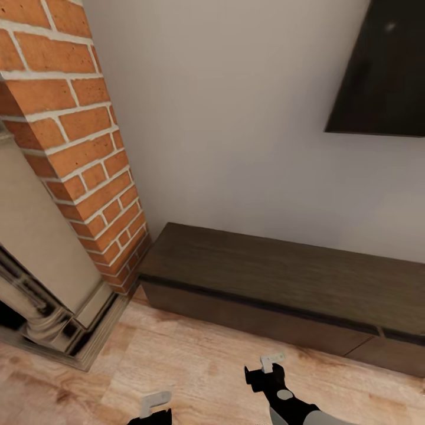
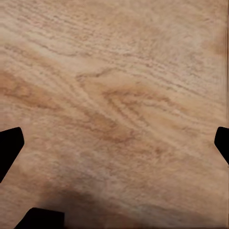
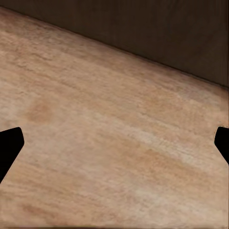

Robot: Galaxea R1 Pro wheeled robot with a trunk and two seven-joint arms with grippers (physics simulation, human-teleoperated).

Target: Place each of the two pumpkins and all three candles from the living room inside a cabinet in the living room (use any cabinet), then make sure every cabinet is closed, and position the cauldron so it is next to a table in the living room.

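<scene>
A long, low, dark brown cabinet (image 1: 265, 277) stands against the pale wall, and its flat drawer fronts sit flush and closed. My right gripper (image 1: 262, 367) hovers over the wood floor just in front of it, open and empty. In the right wrist view the open right gripper (image 3: 114, 143) looks down at the floor, with the cabinet front (image 3: 157, 33) along one edge. My left gripper (image 1: 152, 408) is at the bottom of the head view. In the left wrist view the left gripper (image 2: 114, 143) is open over bare floorboards. The pumpkins, candles, cauldron and table are out of view.
A red brick chimney breast (image 1: 82, 147) with a pale stone fireplace surround (image 1: 41, 283) juts out at the left, right beside the cabinet's end. A dark TV screen (image 1: 383, 71) hangs on the wall above. Light wood floor (image 1: 195, 372) lies in front.
</scene>
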